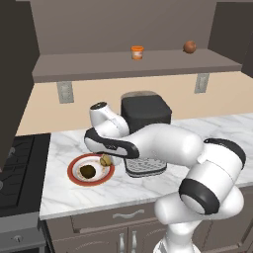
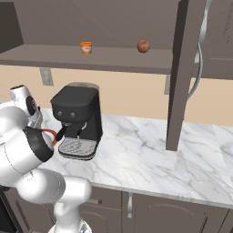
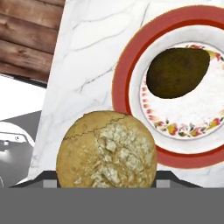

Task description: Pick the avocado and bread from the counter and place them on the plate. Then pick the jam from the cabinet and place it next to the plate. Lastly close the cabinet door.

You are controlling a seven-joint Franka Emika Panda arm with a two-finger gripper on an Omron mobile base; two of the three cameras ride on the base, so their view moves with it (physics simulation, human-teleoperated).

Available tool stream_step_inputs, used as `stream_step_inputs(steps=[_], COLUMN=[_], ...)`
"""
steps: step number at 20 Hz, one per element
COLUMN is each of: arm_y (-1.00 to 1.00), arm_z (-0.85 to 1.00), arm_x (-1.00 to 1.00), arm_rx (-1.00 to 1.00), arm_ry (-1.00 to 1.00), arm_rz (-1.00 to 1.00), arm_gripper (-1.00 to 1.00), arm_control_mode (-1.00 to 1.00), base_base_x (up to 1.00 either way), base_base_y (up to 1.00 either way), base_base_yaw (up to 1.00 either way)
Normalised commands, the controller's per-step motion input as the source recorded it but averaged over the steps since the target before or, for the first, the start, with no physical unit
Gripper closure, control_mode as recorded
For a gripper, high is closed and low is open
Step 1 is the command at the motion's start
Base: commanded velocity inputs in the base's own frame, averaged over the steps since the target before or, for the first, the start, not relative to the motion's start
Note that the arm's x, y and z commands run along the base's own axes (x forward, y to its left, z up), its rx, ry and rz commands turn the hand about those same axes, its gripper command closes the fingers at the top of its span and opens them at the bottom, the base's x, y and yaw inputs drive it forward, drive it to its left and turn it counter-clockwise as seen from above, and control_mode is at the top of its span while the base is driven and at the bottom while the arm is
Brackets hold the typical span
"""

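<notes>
My gripper [image 1: 106,158] is shut on the bread [image 1: 105,160], a tan crusty lump, and holds it just over the right edge of the plate [image 1: 73,174]. In the hand view the bread [image 3: 107,151] fills the space between my fingers, above the counter [image 3: 87,65] and the plate's red rim [image 3: 127,70]. The dark avocado [image 1: 88,171] lies on the plate's cream centre, also seen as the avocado [image 3: 177,72] from the hand. The orange jam [image 1: 137,52] jar stands on the shelf of the open cabinet [image 1: 123,66]; the right base view shows the jam [image 2: 86,47] too.
A black coffee machine [image 1: 146,113] stands right behind my arm on the counter [image 1: 74,195]. A reddish-brown ball [image 1: 189,47] sits on the shelf right of the jam. The open cabinet door [image 2: 184,73] juts out over the counter. A stove [image 1: 20,168] lies to the left.
</notes>
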Motion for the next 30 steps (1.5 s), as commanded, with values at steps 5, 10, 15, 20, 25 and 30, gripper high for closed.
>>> stream_step_inputs(steps=[5, 10, 15, 20, 25, 30], arm_y=[0.00, 0.00, 0.03, 0.03, 0.07, 0.05], arm_z=[-0.14, -0.12, -0.10, -0.09, -0.08, -0.09], arm_x=[0.07, 0.08, 0.10, 0.08, 0.05, 0.02], arm_rx=[0.00, 0.00, 0.00, 0.00, 0.00, 0.00], arm_ry=[0.00, 0.00, 0.00, 0.00, 0.00, 0.00], arm_rz=[0.02, 0.02, 0.01, 0.01, 0.01, 0.01], arm_gripper=[1.00, 1.00, 1.00, 1.00, 1.00, 1.00], arm_control_mode=[-1.00, -1.00, -1.00, -1.00, -1.00, -1.00], base_base_x=[0.00, 0.00, 0.00, 0.00, 0.00, 0.00], base_base_y=[0.00, 0.00, 0.00, 0.00, 0.00, 0.00], base_base_yaw=[0.00, 0.00, 0.00, 0.00, 0.00, 0.00])
